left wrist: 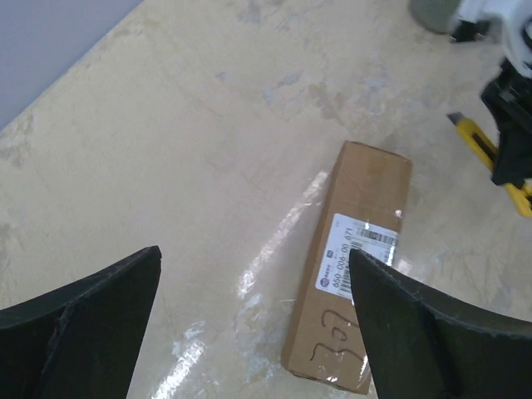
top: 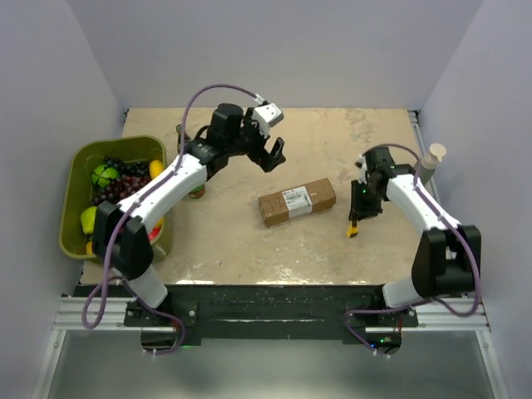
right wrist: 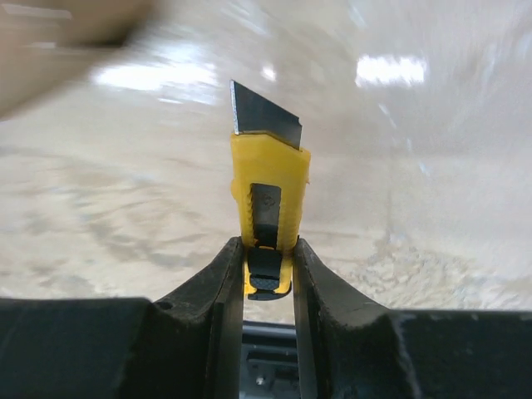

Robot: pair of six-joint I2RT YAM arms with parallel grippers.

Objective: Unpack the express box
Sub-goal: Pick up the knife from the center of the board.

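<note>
The express box (top: 297, 201), a brown carton with a white label, lies flat on the table centre; it also shows in the left wrist view (left wrist: 353, 262). My left gripper (top: 273, 151) is open and empty, held above the table behind and left of the box (left wrist: 253, 291). My right gripper (top: 359, 218) is shut on a yellow utility knife (right wrist: 268, 218) with its blade out, pointing down, to the right of the box. The knife also shows in the top view (top: 355, 226) and the left wrist view (left wrist: 490, 158). A blurred corner of the box shows in the right wrist view (right wrist: 58, 41).
A green basket (top: 76, 179) holding fruit stands at the left edge, under the left arm. A grey cup-like object (top: 430, 162) stands at the right edge behind the right arm. Walls close in the table on three sides.
</note>
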